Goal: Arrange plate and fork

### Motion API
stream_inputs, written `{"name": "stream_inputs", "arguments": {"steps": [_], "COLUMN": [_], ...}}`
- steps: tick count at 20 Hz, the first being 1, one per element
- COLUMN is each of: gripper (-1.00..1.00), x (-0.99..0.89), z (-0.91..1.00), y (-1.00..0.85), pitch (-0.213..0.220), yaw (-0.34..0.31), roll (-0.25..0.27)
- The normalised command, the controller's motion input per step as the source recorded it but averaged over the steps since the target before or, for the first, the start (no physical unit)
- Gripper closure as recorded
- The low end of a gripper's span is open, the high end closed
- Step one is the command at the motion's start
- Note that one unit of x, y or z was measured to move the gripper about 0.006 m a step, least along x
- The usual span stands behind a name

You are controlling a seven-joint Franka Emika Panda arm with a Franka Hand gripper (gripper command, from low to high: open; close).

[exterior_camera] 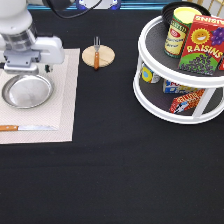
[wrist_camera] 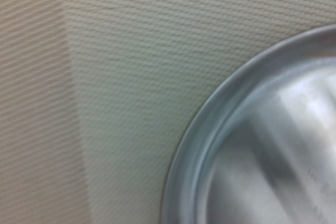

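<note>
You have the plate (exterior_camera: 27, 91) lying flat on the placemat (exterior_camera: 65, 100) at the exterior view's left, with the knife (exterior_camera: 25, 128) below it on the same mat. The gripper (exterior_camera: 26, 70) sits at the plate's upper rim; it is spread wide, holding nothing. The wrist view shows only plate (wrist_camera: 262, 145) rim against mat (wrist_camera: 97, 100). The fork (exterior_camera: 96, 50) lies on the wooden disc (exterior_camera: 98, 56), off the mat. Judgement: plate placed, fork outstanding.
</note>
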Motion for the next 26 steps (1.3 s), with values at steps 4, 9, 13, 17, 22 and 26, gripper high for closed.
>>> {"name": "stream_inputs", "arguments": {"steps": [4, 9, 13, 17, 22, 26], "gripper": [-1.00, -1.00, -1.00, -1.00, -1.00, -1.00], "x": [-0.70, -0.64, -0.62, -0.71, -0.85, -0.90], "z": [0.26, 0.14, 0.10, 0.01, -0.03, -0.16], "y": [0.65, 0.67, 0.71, 0.74, 0.69, 0.59], "pitch": [-0.160, -0.145, -0.137, -0.145, -0.152, -0.162], "yaw": [0.023, 0.047, 0.049, 0.017, 0.000, 0.000], "roll": [-0.123, -0.093, -0.077, -0.075, -0.056, -0.040]}}
